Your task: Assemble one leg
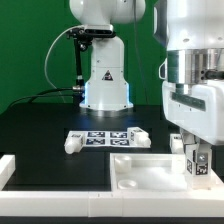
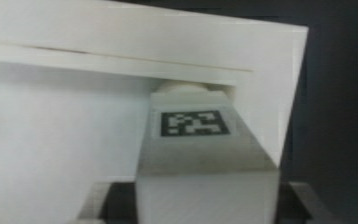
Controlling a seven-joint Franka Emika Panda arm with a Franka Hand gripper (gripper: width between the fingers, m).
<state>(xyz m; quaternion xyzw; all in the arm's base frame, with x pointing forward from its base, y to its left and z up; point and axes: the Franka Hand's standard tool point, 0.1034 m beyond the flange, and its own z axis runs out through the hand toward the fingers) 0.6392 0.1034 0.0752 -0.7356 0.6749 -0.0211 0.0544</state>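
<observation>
My gripper point(image 1: 197, 150) is at the exterior view's right, over the right edge of the large flat white panel point(image 1: 145, 172). It is shut on a white leg point(image 1: 197, 166) with a square tag on its face. In the wrist view the leg point(image 2: 197, 130) runs out from between the dark fingers point(image 2: 300, 203), and its far end is at the panel's point(image 2: 69, 110) raised edge. I cannot tell whether the leg touches the panel. Three other legs lie on the black table, one point(image 1: 72, 142) left of the marker board and two point(image 1: 140, 135) at its right.
The marker board point(image 1: 105, 137) lies flat in the middle of the table. The arm's white base point(image 1: 105, 75) stands behind it, with a black cable at its left. A white rail point(image 1: 8, 170) borders the table's front left.
</observation>
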